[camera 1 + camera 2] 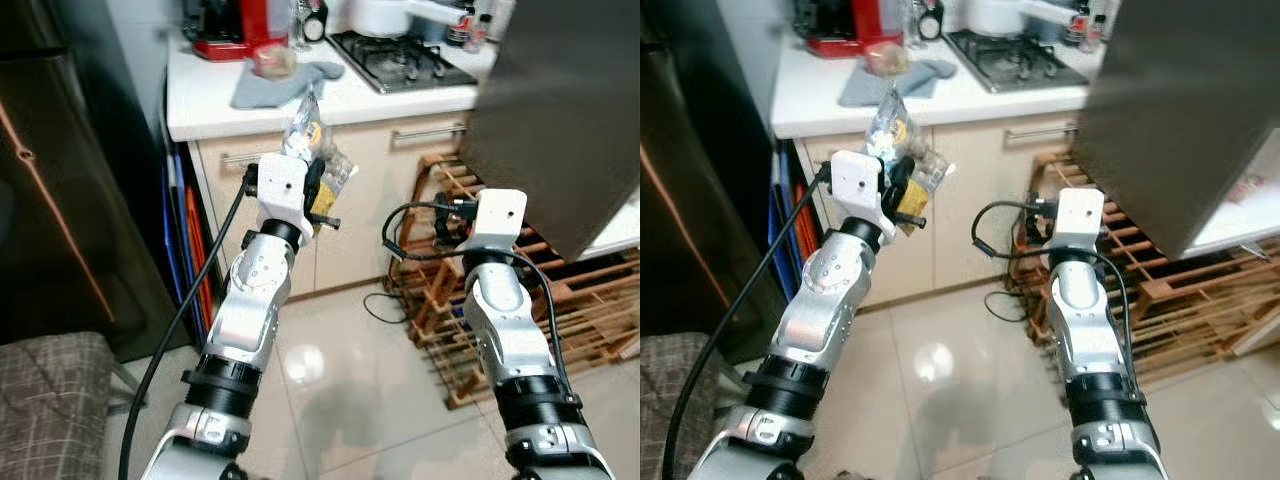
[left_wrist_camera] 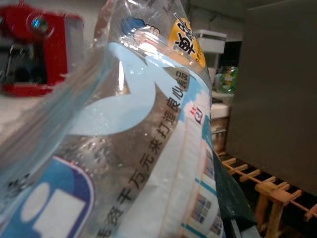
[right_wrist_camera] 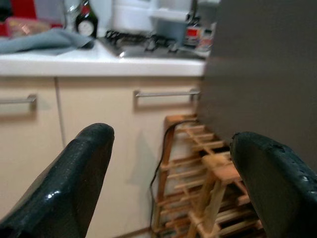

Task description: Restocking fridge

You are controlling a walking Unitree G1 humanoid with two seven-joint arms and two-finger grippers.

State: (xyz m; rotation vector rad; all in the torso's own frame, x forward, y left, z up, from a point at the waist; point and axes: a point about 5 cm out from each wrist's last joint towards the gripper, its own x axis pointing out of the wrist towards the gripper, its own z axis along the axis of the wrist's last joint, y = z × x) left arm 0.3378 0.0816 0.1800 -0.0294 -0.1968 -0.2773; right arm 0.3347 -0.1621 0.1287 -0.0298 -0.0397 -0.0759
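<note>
Before the counter (image 1: 300,105), left hand (image 1: 318,190) raised gripping plastic packet (image 1: 312,140), right hand (image 3: 168,168) spread.

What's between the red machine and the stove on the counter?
A crumpled grey cloth lies on the white counter between the red machine and the stove, seen in both eye views.

A clear plastic food bag (image 1: 318,150) is held up in the air by the left gripper (image 1: 322,185), in front of the beige kitchen cabinet and just below the edge of the white countertop. The bag is crumpled and stands roughly upright, its top end pointing up. It carries light blue and white printing, Chinese characters and a yellow label (image 2: 185,40) near the top. Something yellowish shows inside it
</note>
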